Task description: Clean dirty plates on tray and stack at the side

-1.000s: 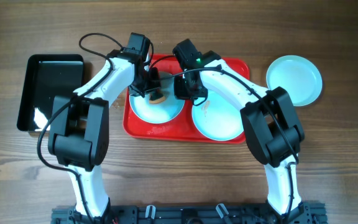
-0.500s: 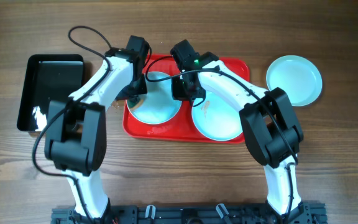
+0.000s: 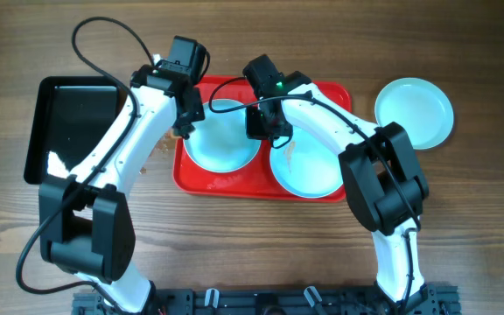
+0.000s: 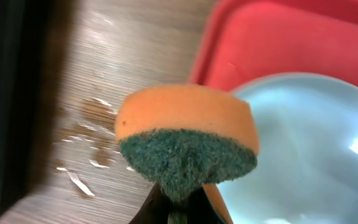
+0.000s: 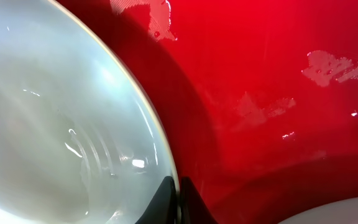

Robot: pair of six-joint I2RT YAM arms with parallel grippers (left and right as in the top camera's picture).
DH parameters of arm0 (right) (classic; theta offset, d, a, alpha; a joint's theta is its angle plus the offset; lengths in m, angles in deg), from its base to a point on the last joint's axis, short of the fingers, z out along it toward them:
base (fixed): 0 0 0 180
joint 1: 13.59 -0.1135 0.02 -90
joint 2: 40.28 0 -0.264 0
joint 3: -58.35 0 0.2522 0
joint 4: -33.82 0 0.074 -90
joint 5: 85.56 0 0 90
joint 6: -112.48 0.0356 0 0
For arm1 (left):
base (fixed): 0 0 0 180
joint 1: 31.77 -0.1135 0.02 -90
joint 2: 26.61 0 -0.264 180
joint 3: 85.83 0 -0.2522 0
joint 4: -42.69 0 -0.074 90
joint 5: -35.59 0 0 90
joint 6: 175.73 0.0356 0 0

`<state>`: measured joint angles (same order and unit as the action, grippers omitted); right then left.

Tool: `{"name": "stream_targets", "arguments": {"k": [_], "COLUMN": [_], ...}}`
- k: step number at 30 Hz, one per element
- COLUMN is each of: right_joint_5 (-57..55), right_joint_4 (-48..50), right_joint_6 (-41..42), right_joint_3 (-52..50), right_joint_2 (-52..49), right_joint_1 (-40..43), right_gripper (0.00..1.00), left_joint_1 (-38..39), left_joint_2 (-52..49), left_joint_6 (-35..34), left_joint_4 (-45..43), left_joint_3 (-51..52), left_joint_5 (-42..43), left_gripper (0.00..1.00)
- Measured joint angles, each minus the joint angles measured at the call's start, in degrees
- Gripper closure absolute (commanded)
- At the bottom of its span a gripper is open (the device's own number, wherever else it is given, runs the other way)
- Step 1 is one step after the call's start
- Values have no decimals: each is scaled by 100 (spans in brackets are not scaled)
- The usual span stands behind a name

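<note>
Black glossy tray [image 3: 70, 122] is at the far left of the wooden worktop [image 3: 261, 241]. Moving right, a few pale crumbs [image 4: 79, 180] and a brownish smudge [image 4: 97, 112] lie on the bare wood between it and the red tray [image 3: 195, 179].

My left claw [image 4: 178, 208] is clamped on a sponge [image 4: 188, 143], biting the green scrubby side, with the orange foam facing away from me. It hangs over the red tray's left edge, just beside the rim of the left plate [image 3: 226, 144].

That plate lies flat in the left half of the red tray, pale mint and glossy. My right claw [image 5: 178, 202] is down at its right rim, between the two plates, with its tips pressed together right on the edge. Honestly can't tell whether the rim is actually pinched between them or they're only touching it.

Next over is the right plate [image 3: 313, 171], flat in the tray's right half, with a small brown smear [image 3: 289, 153] on its left side.

Last one, the third plate [image 3: 414, 109], is off the tray on the worktop, just past its far-right corner.
</note>
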<state>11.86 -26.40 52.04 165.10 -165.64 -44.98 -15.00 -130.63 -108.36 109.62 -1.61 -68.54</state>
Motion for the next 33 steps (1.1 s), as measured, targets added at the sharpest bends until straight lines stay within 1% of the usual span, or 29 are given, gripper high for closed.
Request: {"name": "stream_targets", "arguments": {"k": [5,9,14,18,22,27,33], "right_joint_5": [0,-308,-1408,-2516,-3215,-4164,-5556], "right_joint_4": [22,-63,-131,-57,46,20,46], "right_joint_6": [-28,-153,-529,-938,-1674,-2225,-2817], "right_joint_3": [9,146,490,651,693,691,691], "right_joint_2": [11,195,857,1504,1818,1832,1832], "right_joint_1": [24,160,433,527,474,190,-573], "right_gripper": [96,96,96,96,96,96,96], "left_joint_1": [0,0,0,0,0,0,0], "left_joint_2": [0,0,0,0,0,0,0], "left_joint_6": [-2,0,-2,0,-2,-2,-2], "left_joint_4": [122,330,474,533,533,487,382], "left_joint_3": [0,0,0,0,0,0,0], "left_joint_5": [815,1174,1344,1473,1591,1626,1646], "left_gripper": [96,96,96,96,96,96,96]}}
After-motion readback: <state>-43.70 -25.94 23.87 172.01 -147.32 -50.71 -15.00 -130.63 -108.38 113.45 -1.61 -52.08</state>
